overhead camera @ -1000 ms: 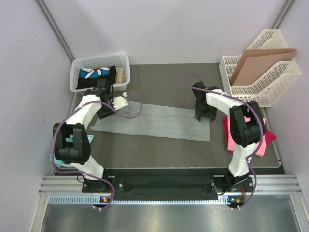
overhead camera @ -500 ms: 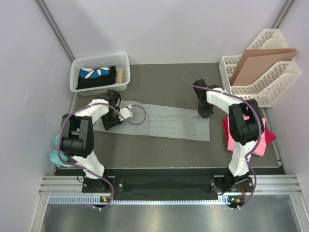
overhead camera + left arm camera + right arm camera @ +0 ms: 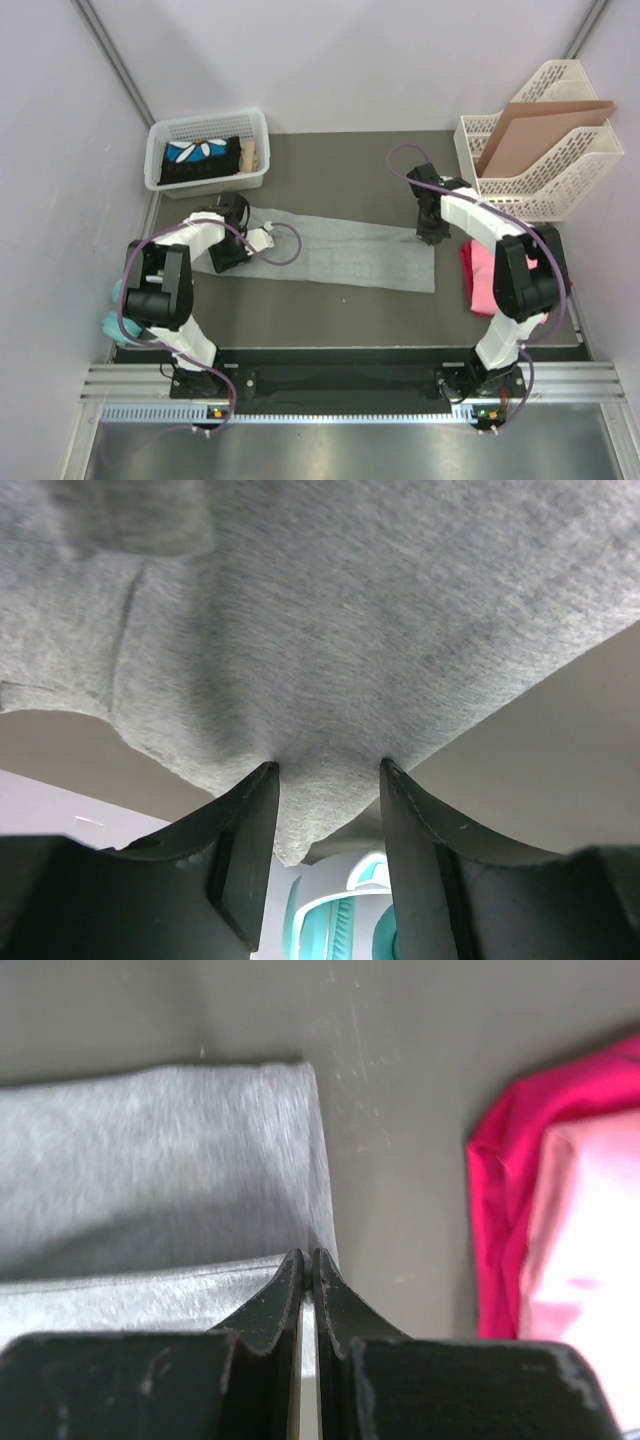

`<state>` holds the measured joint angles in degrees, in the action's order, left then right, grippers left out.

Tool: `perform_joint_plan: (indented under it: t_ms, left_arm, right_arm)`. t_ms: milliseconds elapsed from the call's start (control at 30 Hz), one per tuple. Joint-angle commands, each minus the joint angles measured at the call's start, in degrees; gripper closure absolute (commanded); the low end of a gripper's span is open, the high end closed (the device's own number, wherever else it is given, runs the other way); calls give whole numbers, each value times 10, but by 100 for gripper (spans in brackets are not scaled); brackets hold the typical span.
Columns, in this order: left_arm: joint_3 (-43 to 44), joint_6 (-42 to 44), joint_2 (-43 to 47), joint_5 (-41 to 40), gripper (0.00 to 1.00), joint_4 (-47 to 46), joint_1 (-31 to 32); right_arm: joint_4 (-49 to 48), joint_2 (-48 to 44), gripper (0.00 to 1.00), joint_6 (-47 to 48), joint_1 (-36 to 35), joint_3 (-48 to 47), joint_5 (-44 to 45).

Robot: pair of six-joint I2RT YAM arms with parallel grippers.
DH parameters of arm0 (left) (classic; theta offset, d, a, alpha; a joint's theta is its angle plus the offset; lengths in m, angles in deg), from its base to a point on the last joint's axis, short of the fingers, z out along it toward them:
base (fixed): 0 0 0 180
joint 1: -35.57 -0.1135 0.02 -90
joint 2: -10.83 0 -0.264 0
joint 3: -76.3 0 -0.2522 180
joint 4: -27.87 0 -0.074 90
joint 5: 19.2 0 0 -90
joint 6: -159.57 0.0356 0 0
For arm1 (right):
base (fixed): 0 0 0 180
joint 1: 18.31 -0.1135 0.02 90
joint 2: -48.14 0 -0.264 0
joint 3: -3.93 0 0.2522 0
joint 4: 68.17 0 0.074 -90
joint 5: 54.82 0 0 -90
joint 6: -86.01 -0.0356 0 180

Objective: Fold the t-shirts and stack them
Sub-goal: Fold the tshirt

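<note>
A heather grey t-shirt (image 3: 340, 255) lies folded into a long strip across the middle of the table. My left gripper (image 3: 231, 252) sits low at its left end. In the left wrist view its fingers (image 3: 245, 860) stand apart with the edge of the grey cloth (image 3: 350, 630) between them, so the left gripper (image 3: 328, 770) is open. My right gripper (image 3: 430, 233) is at the strip's far right corner. The right wrist view shows that gripper (image 3: 309, 1257) shut on the edge of the grey shirt (image 3: 160, 1160). Pink and magenta t-shirts (image 3: 487, 280) lie heaped to the right, also in the right wrist view (image 3: 505, 1160).
A white basket (image 3: 208, 121) with dark flowered cloth stands at the back left. A white file rack (image 3: 560, 185) holding a brown cardboard sheet (image 3: 540, 125) stands at the back right. A teal object (image 3: 112, 322) lies by the left wall.
My right gripper has shut on the grey shirt's far right corner. My left gripper has moved right and nearer, onto the shirt's left end.
</note>
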<state>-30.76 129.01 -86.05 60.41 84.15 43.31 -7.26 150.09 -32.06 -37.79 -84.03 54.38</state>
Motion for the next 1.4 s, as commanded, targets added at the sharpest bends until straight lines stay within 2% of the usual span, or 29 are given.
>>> perform_joint_plan:
  t_ms: [0,267,433,633,767,833,867,900,1000,1033,1167,1267,1367]
  left_arm:
    - [-8,8,33,-3,50,-17,-2]
    - [2,15,44,-1,50,-3,-2]
    - [-2,20,62,-1,50,4,-2]
    - [-8,24,74,-4,50,8,-2]
    - [-11,25,78,-7,50,9,-2]
    - [-11,24,78,-7,50,11,-2]
    - [-11,24,78,-7,50,12,-2]
    - [-11,23,76,-6,50,12,-2]
    - [-17,24,74,-5,50,10,-2]
    - [-18,23,73,-4,50,9,-2]
    - [-20,23,68,-3,50,6,-2]
    - [-19,23,70,-3,50,6,-2]
    - [-17,24,68,-3,50,5,-2]
  right_arm:
    - [31,-93,100,-8,-22,19,14]
    - [52,-156,99,-26,-57,88,26]
    - [34,-128,98,-26,-52,113,41]
    - [7,-50,99,-23,1,47,51]
    - [11,-4,99,-17,3,-41,59]
    - [18,22,94,-12,3,-62,60]
    - [32,29,88,-11,3,-78,62]
    - [36,39,68,-8,2,-80,62]
    - [48,26,35,-12,1,-63,85]
    - [50,13,31,-28,1,-54,107]
    - [50,-65,28,-58,1,25,107]
    - [30,-138,31,-76,-13,97,59]
    - [13,-191,42,-92,-32,159,5]
